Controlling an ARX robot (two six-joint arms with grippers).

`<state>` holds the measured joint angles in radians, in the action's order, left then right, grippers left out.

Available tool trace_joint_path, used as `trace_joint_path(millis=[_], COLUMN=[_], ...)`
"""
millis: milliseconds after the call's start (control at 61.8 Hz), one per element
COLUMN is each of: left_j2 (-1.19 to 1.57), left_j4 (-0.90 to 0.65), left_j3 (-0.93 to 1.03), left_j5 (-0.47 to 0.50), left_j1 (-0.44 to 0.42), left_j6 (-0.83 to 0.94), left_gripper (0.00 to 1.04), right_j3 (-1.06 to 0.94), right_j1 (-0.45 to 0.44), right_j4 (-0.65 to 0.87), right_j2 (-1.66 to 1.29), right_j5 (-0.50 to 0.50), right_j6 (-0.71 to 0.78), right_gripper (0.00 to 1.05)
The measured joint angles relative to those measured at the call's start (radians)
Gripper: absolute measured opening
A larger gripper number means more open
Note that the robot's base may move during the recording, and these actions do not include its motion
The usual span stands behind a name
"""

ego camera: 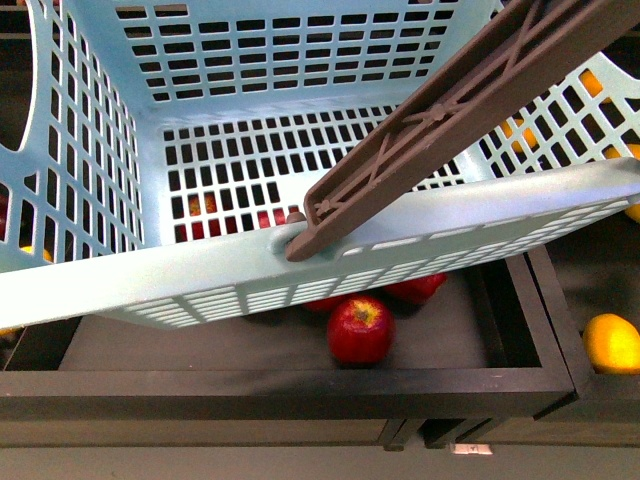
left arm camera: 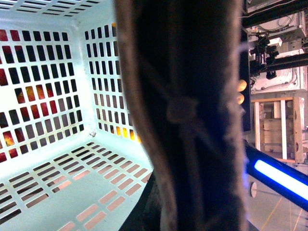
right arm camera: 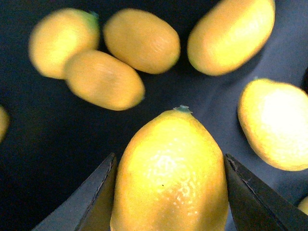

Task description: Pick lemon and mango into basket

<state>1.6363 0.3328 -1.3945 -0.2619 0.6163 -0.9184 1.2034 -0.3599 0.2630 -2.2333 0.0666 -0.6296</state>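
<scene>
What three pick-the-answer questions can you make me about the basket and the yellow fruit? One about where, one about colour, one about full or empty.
1. The basket is: A empty, B half full, C heaped full.
2. Its handle is: A pink, B brown, C green.
3. The lemon sits: A in the basket, B on the handle, C inside the right pincer.

Answers: A, only the bare slotted bottom shows in the left wrist view. B, a brown bar crosses the front view. C, dark fingers flank it on both sides in the right wrist view.
</scene>
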Motion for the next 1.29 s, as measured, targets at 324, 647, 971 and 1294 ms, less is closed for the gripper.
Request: trace_joint_path(millis=[324,647,971,1294], left_j2=[0.0,0.0,0.0,0.0], left_j4=[0.0,0.0,0.0,0.0], left_j3=[0.0,0.0,0.0,0.0], left_j5=[0.0,0.0,0.0,0.0], left_j1=[0.0,0.0,0.0,0.0], left_j6=[0.0,0.0,0.0,0.0], left_gripper=[0.05,0.05,0.05,0.05], right_j3=[-0.389,-0.45,-0.367,-0.326], right_j1=[0.032,0.158,0.457,0.654], right_j4=[0.009,-0.113,-0.151,-0.148], right_j2=[0.528,0.944,0.96,0.874], right_j5=[-0.11,-0.088,0.032,0.137], right_j6=[0.14,0.197,0.174,0.156], right_gripper=[0.55,0.55,0.55,0.55])
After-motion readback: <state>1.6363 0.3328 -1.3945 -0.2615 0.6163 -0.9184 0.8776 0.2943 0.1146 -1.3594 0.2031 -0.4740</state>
